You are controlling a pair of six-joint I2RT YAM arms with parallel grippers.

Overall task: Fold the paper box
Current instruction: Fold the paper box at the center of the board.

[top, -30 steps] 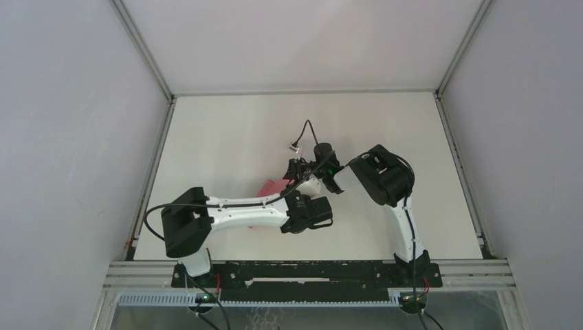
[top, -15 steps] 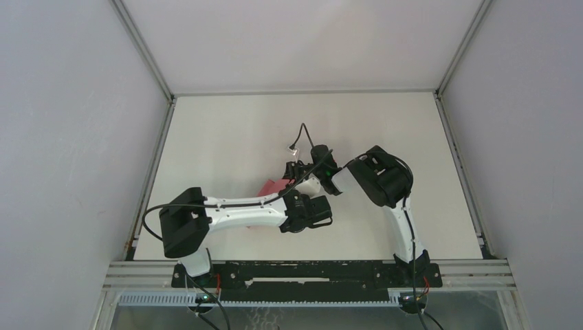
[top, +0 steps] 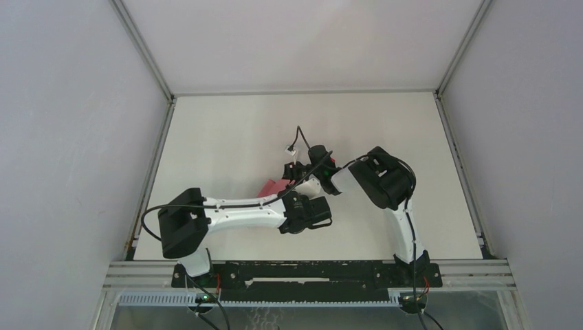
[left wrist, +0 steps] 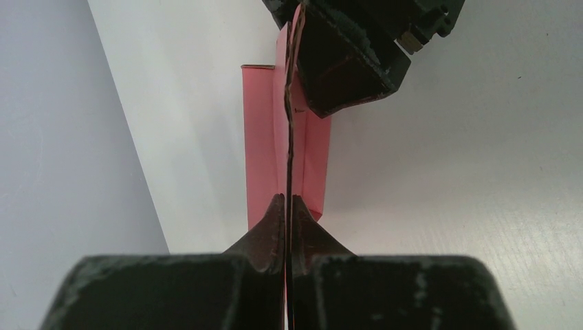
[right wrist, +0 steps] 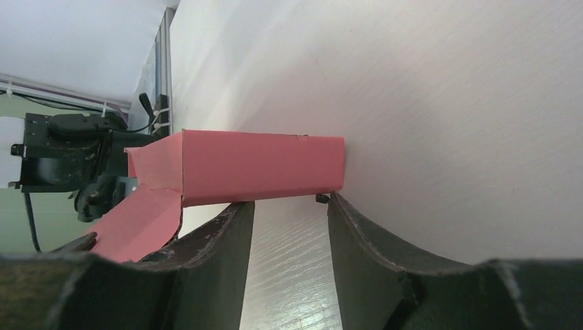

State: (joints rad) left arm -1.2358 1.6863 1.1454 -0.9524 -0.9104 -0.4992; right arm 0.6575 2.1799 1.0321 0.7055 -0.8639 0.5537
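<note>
The left fingers [left wrist: 269, 237] clamp 1 edge of the pink thin cardboard paper box [left wrist: 260, 137] to steady it; the right fingers [right wrist: 223, 240] stand apart beside it, apparently poised to fold.

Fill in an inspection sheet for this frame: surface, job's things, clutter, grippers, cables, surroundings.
surface: white table, matte.
job's things: pink paper box, partly folded, between the two grippers.
clutter: nothing seen.
grippers: left gripper shut on a thin edge of the paper box; right gripper open, tips at a box panel.
cables: black cable loops up beyond the right wrist.
surroundings: pale enclosure walls; metal rail along the near edge.
</note>
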